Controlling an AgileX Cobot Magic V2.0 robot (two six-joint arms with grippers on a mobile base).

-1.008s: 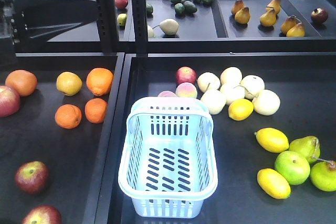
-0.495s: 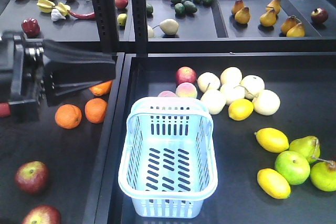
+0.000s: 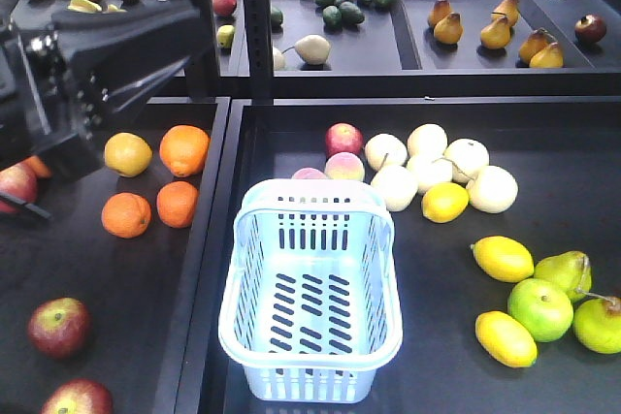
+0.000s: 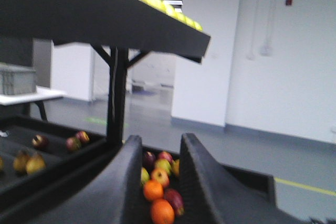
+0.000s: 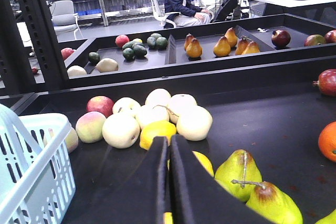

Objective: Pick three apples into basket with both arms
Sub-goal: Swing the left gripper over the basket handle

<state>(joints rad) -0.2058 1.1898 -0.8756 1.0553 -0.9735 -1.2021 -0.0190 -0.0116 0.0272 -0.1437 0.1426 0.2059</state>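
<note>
Three deep-red apples lie in the left tray: one [image 3: 14, 187] partly behind my left arm, one [image 3: 58, 327] near the front, one [image 3: 78, 398] cut by the bottom edge. The pale-blue basket [image 3: 310, 366] stands empty in the right tray. My left gripper [image 3: 194, 57] hangs high at the back left, pointing right; in its wrist view the left gripper [image 4: 161, 139] is open, nothing between its fingers, blurred oranges and a dark red fruit [image 4: 175, 200] beyond. The right gripper [image 5: 168, 139] is shut and empty, low over the right tray, basket [image 5: 31, 171] to its left.
Oranges [image 3: 184, 148] and a yellow fruit [image 3: 128, 154] lie under the left arm. A raised divider [image 3: 209, 269] separates the trays. Black posts [image 3: 254, 16] stand behind. Pale round fruits [image 3: 427, 167], lemons [image 3: 503, 259] and green fruits [image 3: 539, 309] fill the right tray.
The left arm has tilted up toward the back. No fruit and not the basket has moved.
</note>
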